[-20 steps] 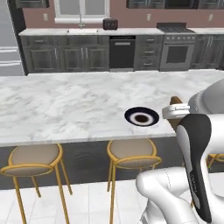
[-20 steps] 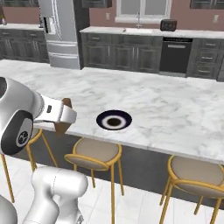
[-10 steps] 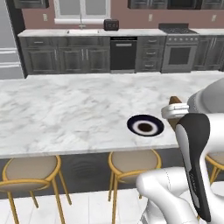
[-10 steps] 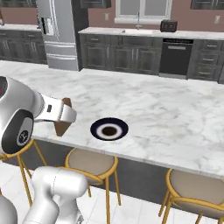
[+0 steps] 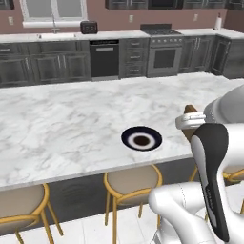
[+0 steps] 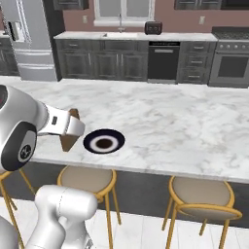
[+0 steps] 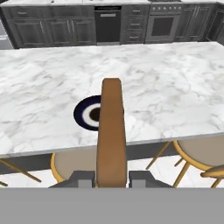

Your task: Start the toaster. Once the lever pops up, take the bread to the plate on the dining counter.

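Bright, even rendered light, faint soft shadows, no glare, slightly soft low-resolution detail throughout.

The plate lies on the desk near its front edge, with stools tucked under that edge below it. The bread stands on edge between the jaws of the gripper, held out over the stools just before the desk's edge, near the plate. Far behind, the toaster sits on the back worktop, right of the sink
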You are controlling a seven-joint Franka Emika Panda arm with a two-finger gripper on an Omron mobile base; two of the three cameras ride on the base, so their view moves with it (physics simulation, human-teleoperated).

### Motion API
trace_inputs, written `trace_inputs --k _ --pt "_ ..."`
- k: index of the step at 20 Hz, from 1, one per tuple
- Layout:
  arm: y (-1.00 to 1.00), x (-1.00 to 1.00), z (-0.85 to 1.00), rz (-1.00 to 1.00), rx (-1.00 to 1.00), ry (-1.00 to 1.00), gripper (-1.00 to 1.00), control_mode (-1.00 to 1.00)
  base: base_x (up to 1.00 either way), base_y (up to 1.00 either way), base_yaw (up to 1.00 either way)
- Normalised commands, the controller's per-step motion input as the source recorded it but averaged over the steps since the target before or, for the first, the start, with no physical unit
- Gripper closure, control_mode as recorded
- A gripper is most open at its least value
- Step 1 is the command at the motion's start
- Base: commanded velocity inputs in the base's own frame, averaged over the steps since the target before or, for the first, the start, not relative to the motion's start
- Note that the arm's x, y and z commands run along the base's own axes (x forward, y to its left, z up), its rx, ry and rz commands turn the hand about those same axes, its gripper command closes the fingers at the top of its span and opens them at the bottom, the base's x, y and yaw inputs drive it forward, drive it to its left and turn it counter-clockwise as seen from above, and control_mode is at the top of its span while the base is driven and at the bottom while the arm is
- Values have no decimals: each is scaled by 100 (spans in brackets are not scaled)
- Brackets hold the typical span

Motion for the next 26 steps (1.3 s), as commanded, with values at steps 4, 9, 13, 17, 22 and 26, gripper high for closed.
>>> trace_inputs --k 4,9,13,17,22,26 --pt "0 0 0 0 0 0 100 100 39 0 -19" --pt "0 0 0 0 0 0 100 100 48 0 -1" --pt "0 0 0 0 0 0 100 100 40 2 0" --pt "6 26 -3 0 0 2 100 -100 25 5 0" --pt "19 86 -24 6 0 5 100 -100 0 0 0" --pt "6 90 -37 14 0 5 100 -100 0 0 0"
